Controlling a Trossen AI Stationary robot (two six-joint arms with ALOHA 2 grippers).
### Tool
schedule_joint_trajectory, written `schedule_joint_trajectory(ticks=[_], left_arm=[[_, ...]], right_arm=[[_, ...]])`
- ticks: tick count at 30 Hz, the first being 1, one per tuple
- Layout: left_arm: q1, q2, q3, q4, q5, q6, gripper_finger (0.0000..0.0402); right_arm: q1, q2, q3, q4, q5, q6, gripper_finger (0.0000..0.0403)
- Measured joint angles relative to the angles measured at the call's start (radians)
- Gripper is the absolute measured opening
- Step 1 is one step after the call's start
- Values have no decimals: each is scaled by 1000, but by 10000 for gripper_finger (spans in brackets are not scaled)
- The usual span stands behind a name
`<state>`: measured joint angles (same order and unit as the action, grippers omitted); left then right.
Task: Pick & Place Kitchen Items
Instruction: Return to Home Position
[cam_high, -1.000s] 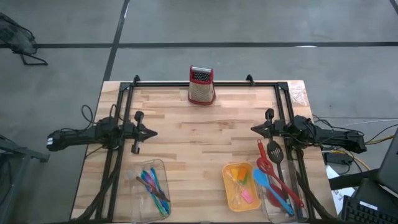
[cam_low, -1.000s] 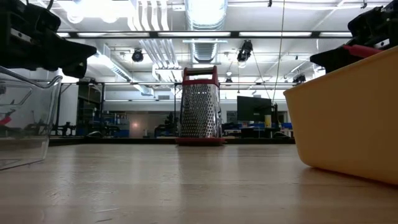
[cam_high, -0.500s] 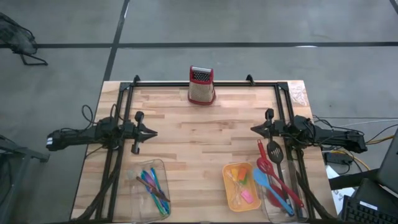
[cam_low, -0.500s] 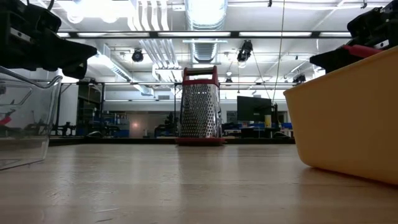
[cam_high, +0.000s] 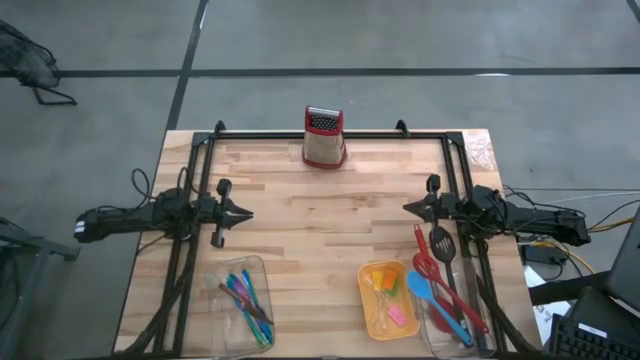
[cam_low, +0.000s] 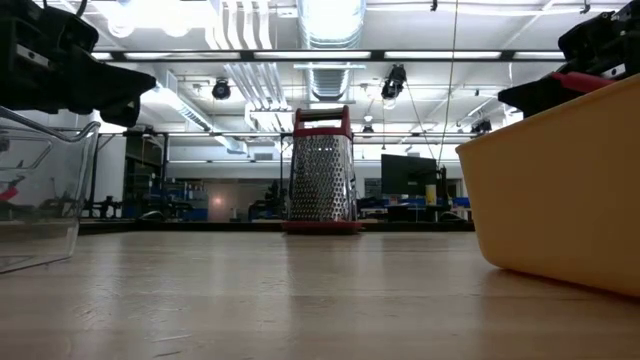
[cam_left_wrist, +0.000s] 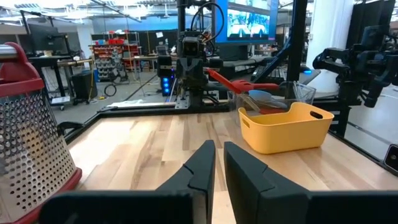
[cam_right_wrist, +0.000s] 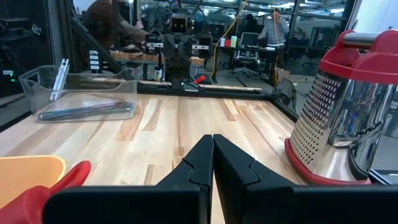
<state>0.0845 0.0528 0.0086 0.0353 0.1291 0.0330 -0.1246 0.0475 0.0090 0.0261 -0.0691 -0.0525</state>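
We find the grater (cam_high: 323, 138) at the middle of the table's (cam_high: 320, 230) far edge. Along the near edge (well apart from it) sit the left bin (cam_high: 258, 268) holding the sticks (cam_high: 245, 295), the middle bin (cam_high: 364, 300) holding small pieces (cam_high: 390, 300), and just beside it, at the near right corner, the right bin (cam_high: 430, 330) holding spoons and spatulas (cam_high: 445, 280).

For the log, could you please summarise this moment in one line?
left gripper shut, empty; right gripper shut, empty; utensils in bins; grater upright
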Motion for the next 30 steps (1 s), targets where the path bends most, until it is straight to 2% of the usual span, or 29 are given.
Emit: schedule_joint_trajectory(ticks=[30], left_arm=[[0,0,0,1,0,0,37]], right_arm=[[0,0,0,1,-1,0,8]])
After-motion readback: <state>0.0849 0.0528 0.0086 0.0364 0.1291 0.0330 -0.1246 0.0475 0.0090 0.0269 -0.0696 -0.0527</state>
